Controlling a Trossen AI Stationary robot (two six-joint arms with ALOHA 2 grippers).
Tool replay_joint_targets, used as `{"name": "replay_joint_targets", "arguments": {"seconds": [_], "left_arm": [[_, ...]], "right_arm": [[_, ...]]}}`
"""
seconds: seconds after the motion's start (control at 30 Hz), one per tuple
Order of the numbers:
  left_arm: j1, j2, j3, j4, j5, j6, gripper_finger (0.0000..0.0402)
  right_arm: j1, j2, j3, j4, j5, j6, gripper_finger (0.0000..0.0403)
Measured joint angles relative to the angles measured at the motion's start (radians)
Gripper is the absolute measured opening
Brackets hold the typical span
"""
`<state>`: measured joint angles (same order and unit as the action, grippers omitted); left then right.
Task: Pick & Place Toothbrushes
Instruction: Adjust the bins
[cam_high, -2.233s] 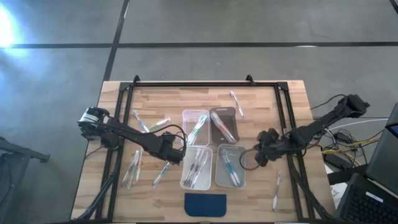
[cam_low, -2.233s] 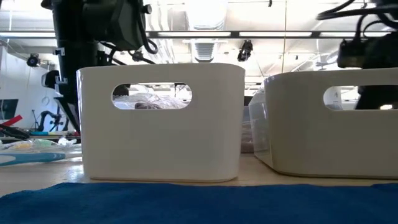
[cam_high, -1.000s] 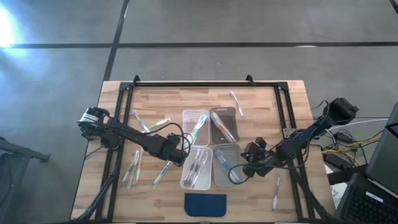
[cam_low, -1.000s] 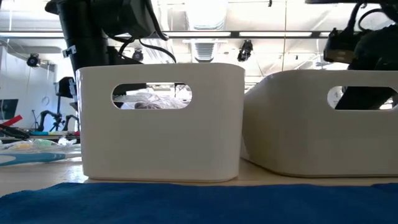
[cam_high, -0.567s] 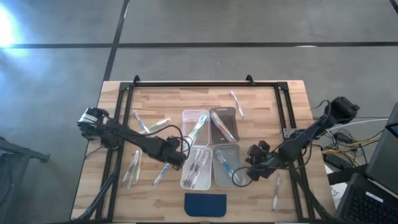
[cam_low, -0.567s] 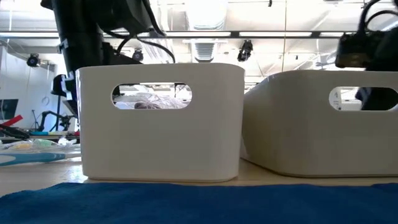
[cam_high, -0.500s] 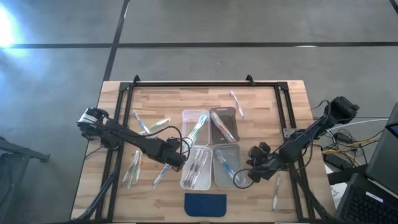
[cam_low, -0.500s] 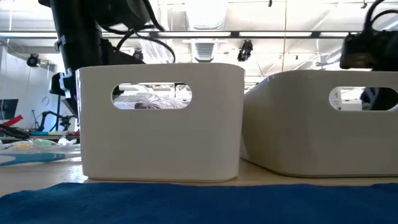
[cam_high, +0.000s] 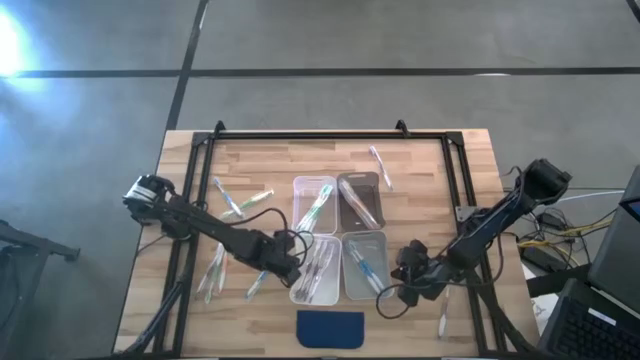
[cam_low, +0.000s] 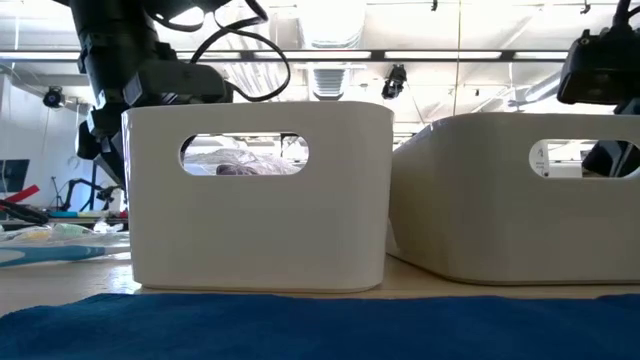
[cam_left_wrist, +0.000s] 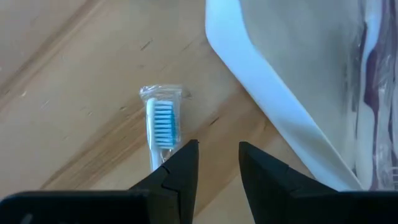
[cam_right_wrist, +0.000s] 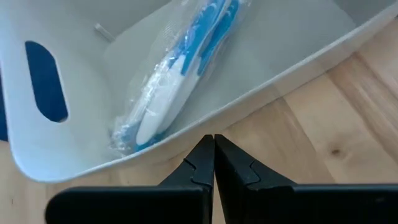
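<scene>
Left gripper (cam_left_wrist: 214, 163) low over the bare wood at about 8 o'clock from table centre, just beside the front-left bin (cam_high: 316, 270) — fingers (cam_left_wrist: 180, 171) spread with a gap between them, gripping nothing. Wrapped blue-bristled toothbrush (cam_left_wrist: 161, 124) flat on the wood right ahead of the left finger, its handle running under that finger; whether touching, cannot tell. Right gripper (cam_right_wrist: 214, 158) at about 5 o'clock, off the outer corner of the front-right bin (cam_high: 365, 265), fingers pressed together and empty, tips just outside the bin's wall (cam_right_wrist: 267, 74). Inside that bin, wrapped blue and white toothbrushes (cam_right_wrist: 177, 78) along the bottom. More toothbrushes in the other three bins, loose ones (cam_high: 214, 271) at 9 o'clock, one (cam_high: 379, 166) at 1 o'clock, one (cam_high: 442, 322) at 4 o'clock. Dark blue pad (cam_high: 330, 328) at 6 o'clock by the front edge.
</scene>
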<state>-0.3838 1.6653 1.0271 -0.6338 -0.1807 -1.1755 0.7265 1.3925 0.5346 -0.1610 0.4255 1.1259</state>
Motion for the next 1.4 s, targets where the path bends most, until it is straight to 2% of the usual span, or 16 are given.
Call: {"name": "replay_joint_targets", "arguments": {"seconds": [0.4,0.77,1.07,1.4], "left_arm": [[0.003,0.0,-0.001,0.059,-0.047,0.013,0.0119],[0.006,0.001,-0.002,0.093,-0.109,0.022,0.0119],[0.005,-0.003,0.001,0.071,-0.103,0.026,0.0119],[0.005,-0.063,0.0,0.067,-0.108,0.047,0.0119]], "right_arm": [[-0.011,0.011,0.0,0.049,0.049,-0.026,0.0008],[-0.037,0.014,0.0,0.061,0.046,-0.063,0.0008],[-0.036,-0.063,0.0,0.012,0.073,-0.085,0.0008],[-0.035,-0.128,0.0,-0.046,0.117,-0.098,0.0008]]}}
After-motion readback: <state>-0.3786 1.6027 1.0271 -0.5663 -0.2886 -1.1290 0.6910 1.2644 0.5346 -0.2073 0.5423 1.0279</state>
